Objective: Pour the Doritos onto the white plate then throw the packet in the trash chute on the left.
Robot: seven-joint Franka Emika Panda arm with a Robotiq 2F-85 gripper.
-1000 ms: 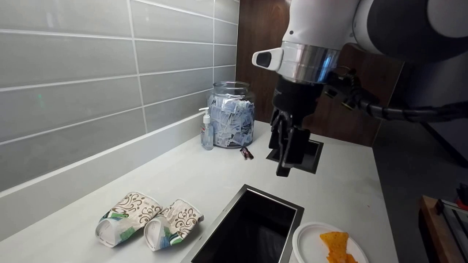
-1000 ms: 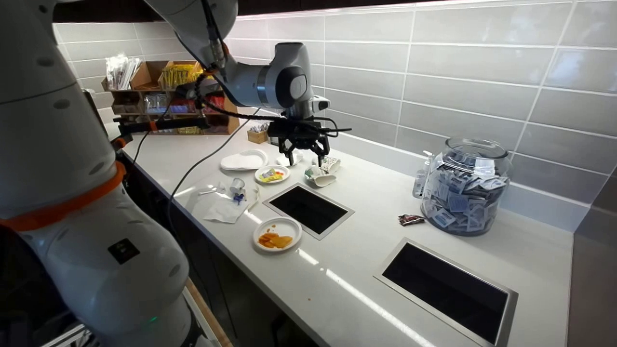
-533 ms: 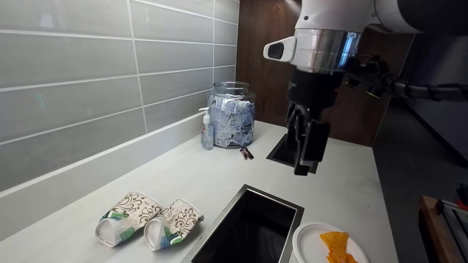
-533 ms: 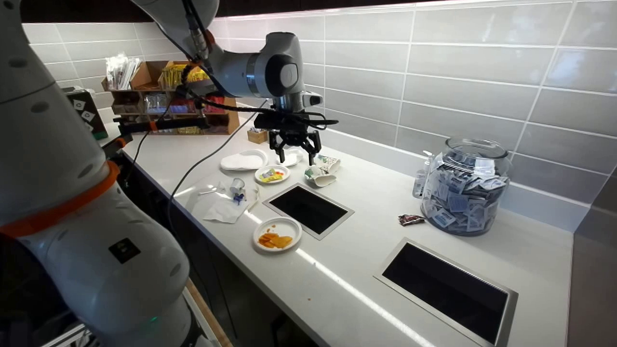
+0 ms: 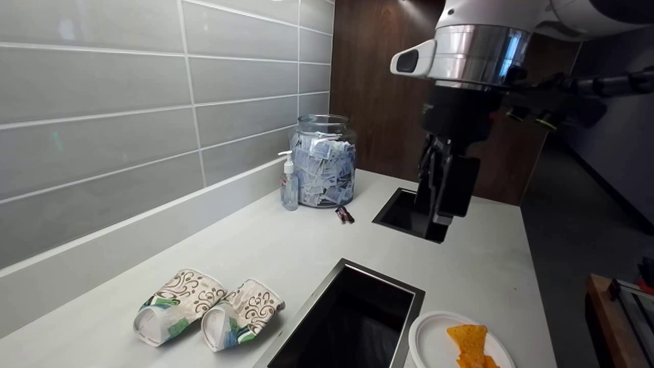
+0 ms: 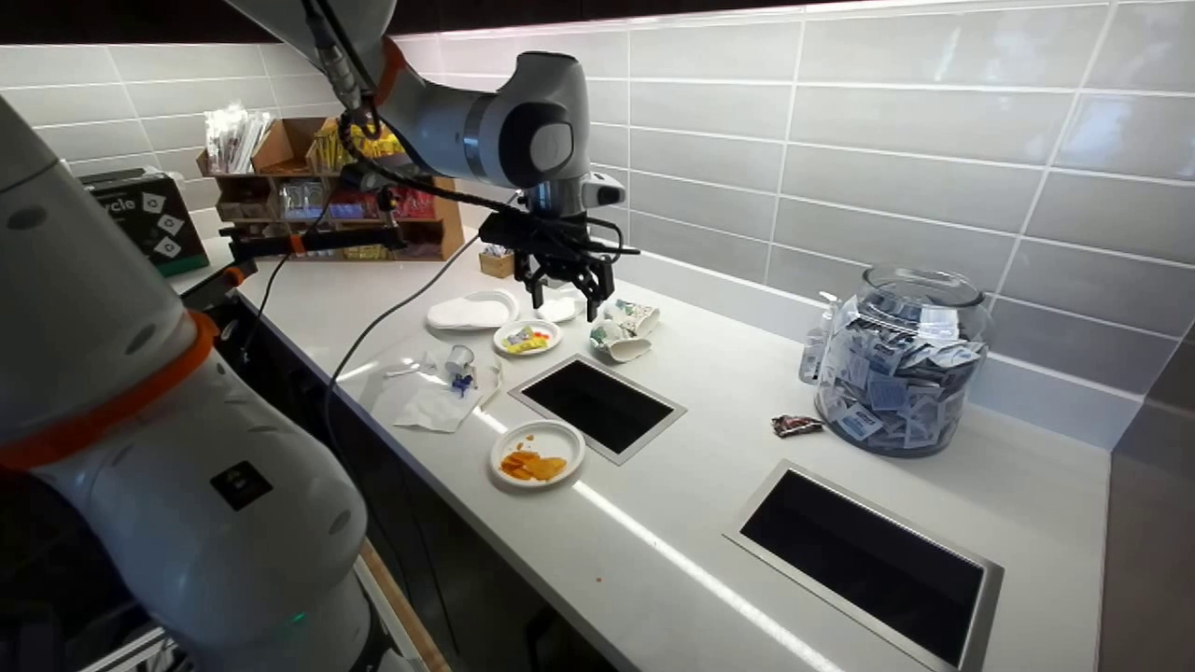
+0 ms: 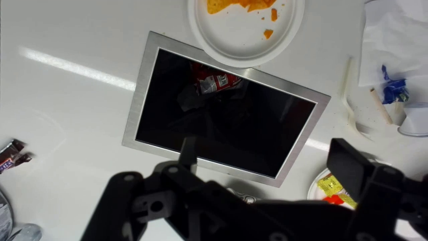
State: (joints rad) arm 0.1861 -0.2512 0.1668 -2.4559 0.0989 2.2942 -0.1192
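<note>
A white plate (image 6: 562,437) with orange chips (image 6: 532,465) sits on the counter beside a metal-framed trash chute (image 6: 651,432). The plate also shows in the other views (image 5: 430,337) (image 7: 240,45), its edge overlapping the chute frame in the wrist view. A red shiny packet (image 7: 219,82) lies down inside the dark chute (image 7: 141,90), its text too small to read. My gripper (image 7: 265,147) is open, with nothing between its fingers. It hangs well above the counter in both exterior views (image 5: 443,219) (image 6: 566,306). In the wrist view the fingers stand apart over the chute's lower side.
Two crumpled paper cups (image 5: 186,301) lie beside the chute. A second chute (image 6: 982,611), a glass jar of sachets (image 6: 896,373), a pump bottle (image 5: 289,189) and a small wrapper (image 5: 344,214) stand farther along. A plate with a yellow wrapper (image 6: 526,339) and loose litter (image 6: 439,406) lie behind.
My gripper, open throughout, has moved right and slightly up in an exterior view, and left and slightly up with a small turn in an exterior view. The plate, chips and cups have not moved.
</note>
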